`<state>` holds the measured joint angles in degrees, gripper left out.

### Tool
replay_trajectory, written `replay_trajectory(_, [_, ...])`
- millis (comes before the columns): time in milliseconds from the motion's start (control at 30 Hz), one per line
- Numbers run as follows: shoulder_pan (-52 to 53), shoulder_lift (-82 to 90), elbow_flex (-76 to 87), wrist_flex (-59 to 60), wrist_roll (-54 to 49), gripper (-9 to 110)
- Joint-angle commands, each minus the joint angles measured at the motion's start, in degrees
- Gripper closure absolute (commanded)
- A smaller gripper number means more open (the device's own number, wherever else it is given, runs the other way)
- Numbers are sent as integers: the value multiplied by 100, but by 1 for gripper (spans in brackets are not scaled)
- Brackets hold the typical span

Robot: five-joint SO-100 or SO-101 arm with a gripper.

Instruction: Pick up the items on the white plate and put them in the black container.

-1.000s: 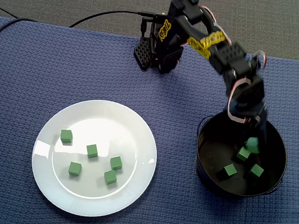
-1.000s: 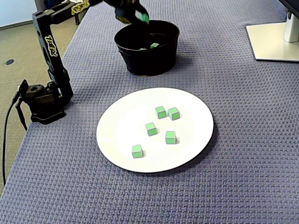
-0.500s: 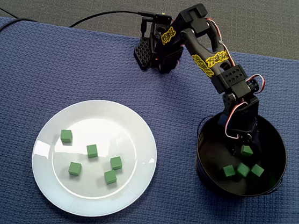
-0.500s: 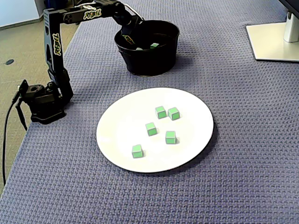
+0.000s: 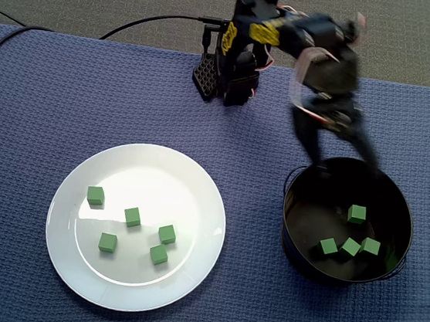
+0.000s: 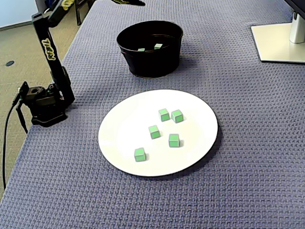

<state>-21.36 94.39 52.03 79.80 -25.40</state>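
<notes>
Blue cloth (image 5: pixel 51 96): the blurred gripper (image 5: pixel 343 159), jaws spread and empty, had risen from the black container (image 5: pixel 307 206), leaving a fourth green cube (image 5: pixel 357 214) inside. Five cubes (image 5: pixel 132 216) remained on the white plate (image 5: pixel 197 178).

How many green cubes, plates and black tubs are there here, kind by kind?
Green cubes on the white plate: 5
Green cubes in the black container: 4
White plate: 1
Black container: 1
Total: 11
</notes>
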Motion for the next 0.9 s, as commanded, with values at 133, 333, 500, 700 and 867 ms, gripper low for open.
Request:
replay_trajectory(133, [3340, 62, 255, 18, 958, 71])
replay_trajectory(333, [3929, -650, 1239, -149, 870, 74])
replay_trajectory(500, [3683, -1213, 2083, -721, 703, 74])
replay_trajectory(700, [3428, -1978, 2426, -1222, 580, 74])
replay_trajectory(867, [3410, -2575, 2101, -1222, 501, 74])
